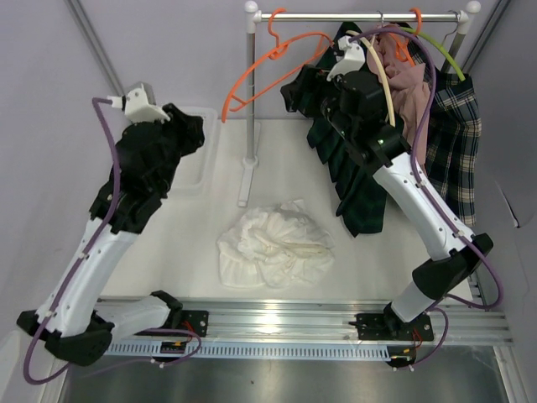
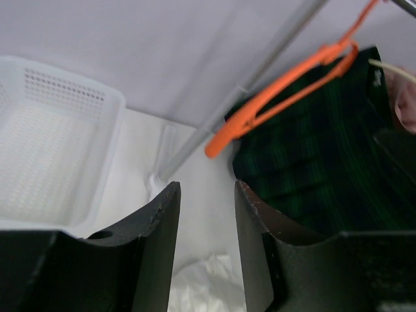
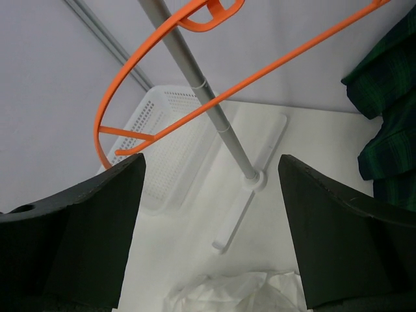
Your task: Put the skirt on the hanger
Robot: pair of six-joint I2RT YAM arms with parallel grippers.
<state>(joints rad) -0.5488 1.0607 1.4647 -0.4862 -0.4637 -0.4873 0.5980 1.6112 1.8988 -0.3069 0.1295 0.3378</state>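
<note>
**both grippers empty, green skirt hanging by the right arm**

the left gripper (image 2: 206,195) is hovering at the upper left of the top view. its fingers are standing narrowly apart with nothing between them. past them, the left wrist view is showing a white basket (image 2: 52,149) on the left. the right gripper (image 3: 211,162) is raised near the rail (image 1: 361,15) at top centre, and its fingers are spread wide and gripping nothing.

the orange hanger (image 2: 221,140) is hanging tilted from the rail, with its low end swinging out left of the pole (image 1: 249,101). the dark green skirt (image 1: 352,185) is hanging right of centre, partly hidden behind the right arm. the hanger's right tip is meeting the skirt's top edge, but i cannot tell whether the skirt is actually sitting on it.

a crumpled white cloth (image 1: 273,243) is lying on the table (image 1: 277,168) at lower centre. a pink garment (image 1: 411,75) and a plaid skirt (image 1: 457,126) are hanging at the upper right.
</note>
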